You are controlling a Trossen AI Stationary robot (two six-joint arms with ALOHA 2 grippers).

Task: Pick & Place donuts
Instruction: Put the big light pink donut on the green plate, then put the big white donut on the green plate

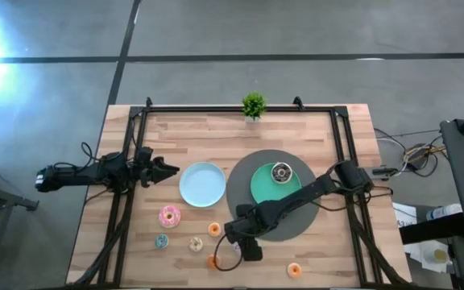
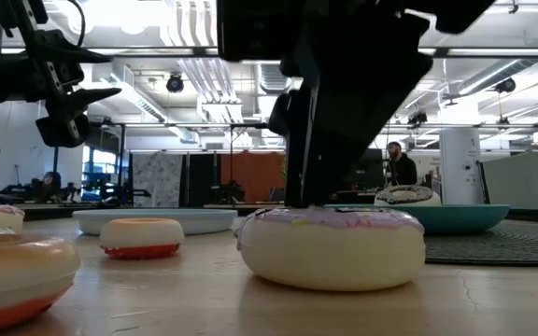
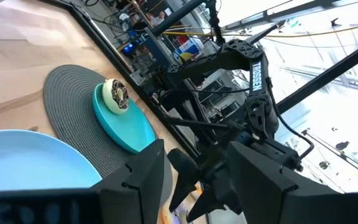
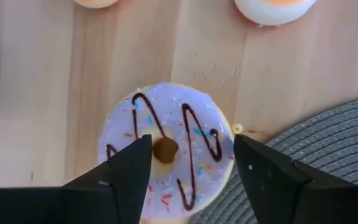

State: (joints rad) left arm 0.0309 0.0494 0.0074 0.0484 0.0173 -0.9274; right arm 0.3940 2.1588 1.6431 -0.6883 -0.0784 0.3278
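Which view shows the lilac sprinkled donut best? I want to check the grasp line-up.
The right wrist view: the lilac donut fills it, hole and chocolate zigzag clear, the open right pincer straddling it. The low view shows only its side. In the high view the arm hides it. The left wrist view misses it.

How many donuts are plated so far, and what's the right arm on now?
One dark-drizzled cream donut sits on the round green plate. The right gripper hangs open over a lilac sprinkled donut, not yet gripped. Left on the wooden table: the pink, teal and several orange or cream rings. The left gripper waits beside the round light-blue plate.
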